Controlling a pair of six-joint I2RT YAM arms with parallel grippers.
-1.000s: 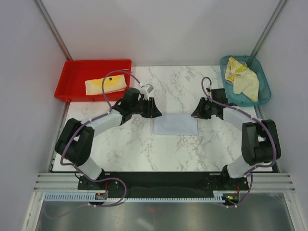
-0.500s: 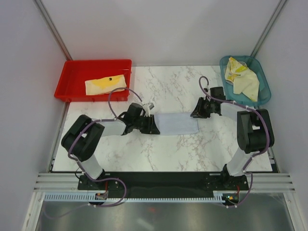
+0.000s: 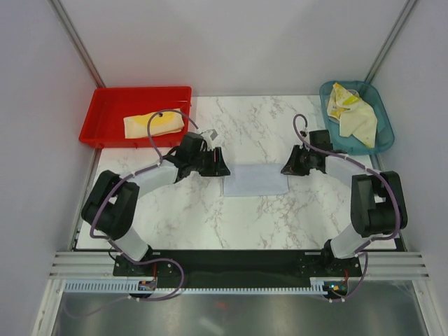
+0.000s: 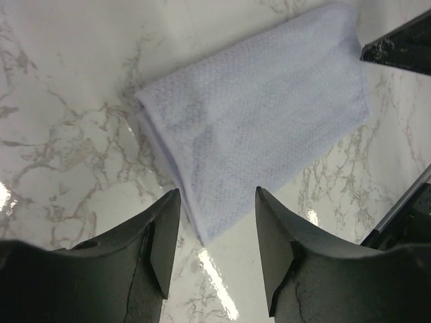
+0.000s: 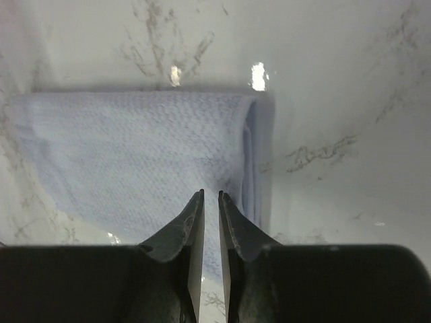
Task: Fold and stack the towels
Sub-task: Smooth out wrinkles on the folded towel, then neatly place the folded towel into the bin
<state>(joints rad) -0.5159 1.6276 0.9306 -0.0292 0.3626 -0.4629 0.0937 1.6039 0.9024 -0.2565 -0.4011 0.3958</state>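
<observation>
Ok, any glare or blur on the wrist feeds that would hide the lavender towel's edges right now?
Left wrist: the weave of the lavender towel is sharp; small glare streaks on the marble table low in the frame, none on the cloth. Right wrist: softer, two bright reflections on the table just beyond the towel's far edge, the folded edge readable. Top external: even light, soft shadows, no glare.

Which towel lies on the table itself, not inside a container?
The pale lavender-blue towel, folded flat on the marble table; the yellow towel lies in the red tray, the cream ones in the teal basket.
</observation>
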